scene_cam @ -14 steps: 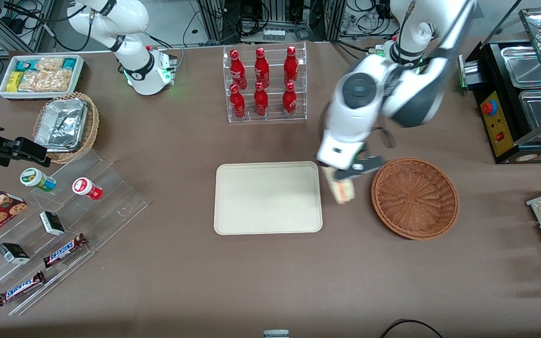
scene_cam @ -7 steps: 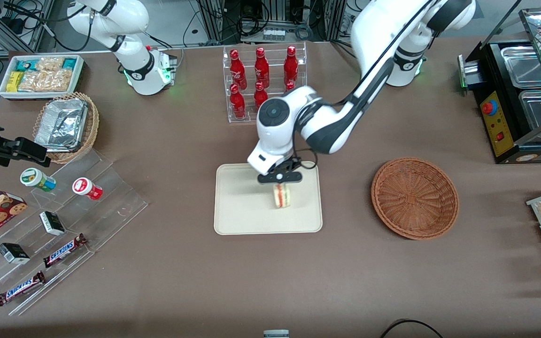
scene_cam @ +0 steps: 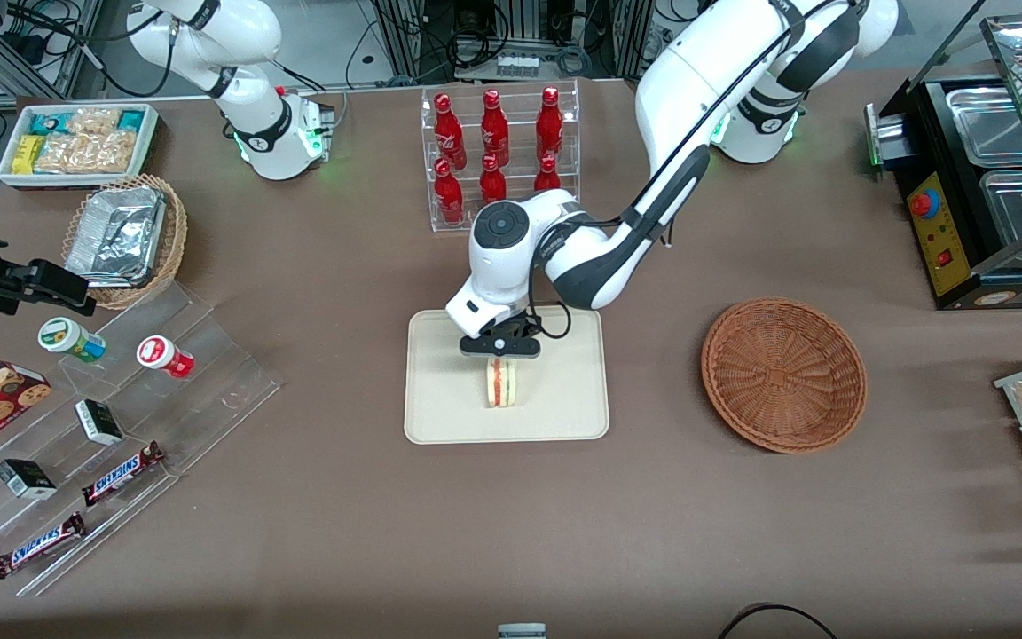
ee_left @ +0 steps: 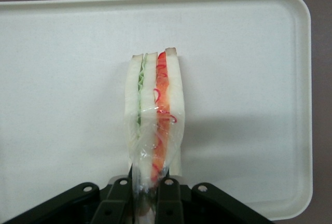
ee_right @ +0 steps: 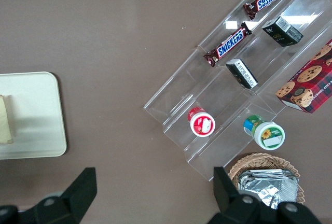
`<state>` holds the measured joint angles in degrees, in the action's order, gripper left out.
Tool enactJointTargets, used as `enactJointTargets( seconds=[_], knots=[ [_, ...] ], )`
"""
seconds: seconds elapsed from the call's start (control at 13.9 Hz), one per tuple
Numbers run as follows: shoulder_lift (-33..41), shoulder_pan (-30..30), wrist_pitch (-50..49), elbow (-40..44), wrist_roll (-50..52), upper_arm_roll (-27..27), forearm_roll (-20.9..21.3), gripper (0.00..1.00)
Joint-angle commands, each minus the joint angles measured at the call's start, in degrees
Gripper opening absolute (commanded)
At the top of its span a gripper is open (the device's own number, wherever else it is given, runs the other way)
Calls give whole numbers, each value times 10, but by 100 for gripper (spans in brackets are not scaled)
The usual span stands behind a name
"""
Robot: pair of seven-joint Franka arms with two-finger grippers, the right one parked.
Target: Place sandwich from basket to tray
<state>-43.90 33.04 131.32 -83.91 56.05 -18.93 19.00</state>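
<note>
Brown worktop (scene_cam: 342,532): cream tray (scene_cam: 440,417) at centre, pincer (scene_cam: 500,351) above it clamped on upright sandwich (scene_cam: 501,383); wicker basket (scene_cam: 783,374) toward working arm's end, cola rack (scene_cam: 498,160) farther off.

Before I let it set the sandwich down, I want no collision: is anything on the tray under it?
Nothing visible. The gripper holds the sandwich over a bare stretch of the tray; the basket sits apart.
</note>
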Motion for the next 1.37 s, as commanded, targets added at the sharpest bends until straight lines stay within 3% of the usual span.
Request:
enactJointTargets(
  seconds=[0.0, 0.07, 0.14, 0.36, 0.58, 0.87, 1.01, 1.3],
  knots=[
    [-10, 6, 3, 19, 13, 7, 12, 64],
    [-7, 7, 0, 20, 20, 7, 13, 95],
    [-1, 6, -3, 20, 52, 12, 15, 99],
    [34, -3, -29, 20, 71, 19, 8, 99],
    [112, -27, -138, 18, 127, 20, -25, 99],
    [216, -97, -291, 16, 137, 22, -38, 99],
    [258, -143, -353, 13, 83, 20, -45, 99],
    [340, -230, -459, 12, -89, 22, -104, 99]
  ],
)
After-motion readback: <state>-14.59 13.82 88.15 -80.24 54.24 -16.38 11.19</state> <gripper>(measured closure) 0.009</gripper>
